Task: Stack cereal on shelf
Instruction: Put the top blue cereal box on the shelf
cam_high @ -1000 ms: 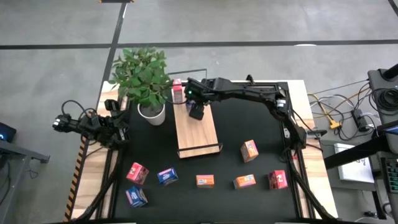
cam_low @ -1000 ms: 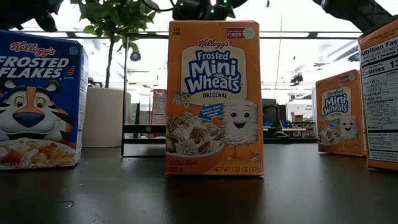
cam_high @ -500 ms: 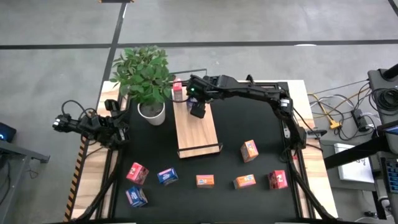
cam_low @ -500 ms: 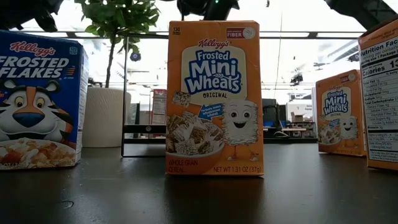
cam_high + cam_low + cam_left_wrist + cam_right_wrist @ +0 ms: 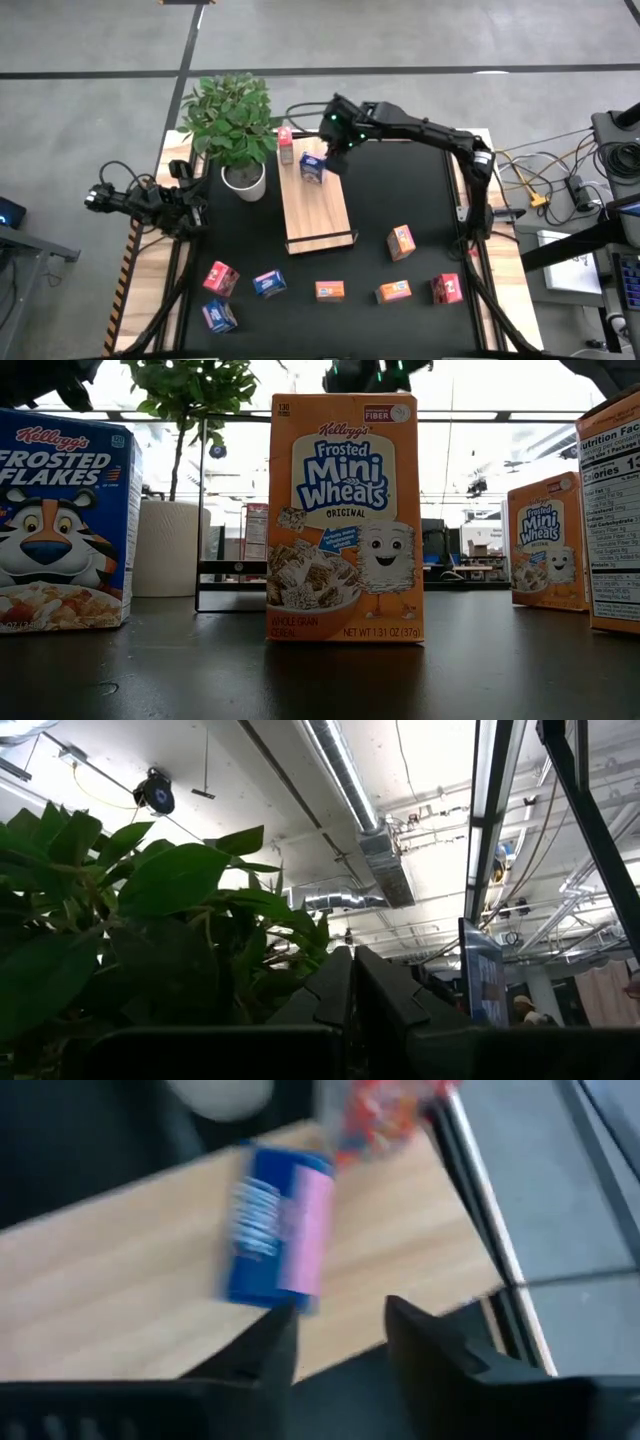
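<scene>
The dark six-joint right arm reaches from the right side of the high view up toward top centre, elbow bent. Its two-finger right gripper (image 5: pixel 333 150) sits there with fingers (image 5: pixel 262 1342) apart, nothing between them. The dark left arm is folded at mid-left, its left gripper (image 5: pixel 196 195) pinched closed.

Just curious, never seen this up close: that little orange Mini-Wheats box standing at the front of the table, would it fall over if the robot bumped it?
Probably. The orange box stands upright, taller than wide, so a high nudge would likely tip it. Its label reads 37 g, so it should slide or lift easily. It looks like thin cardboard and may dent under a hard squeeze.
</scene>
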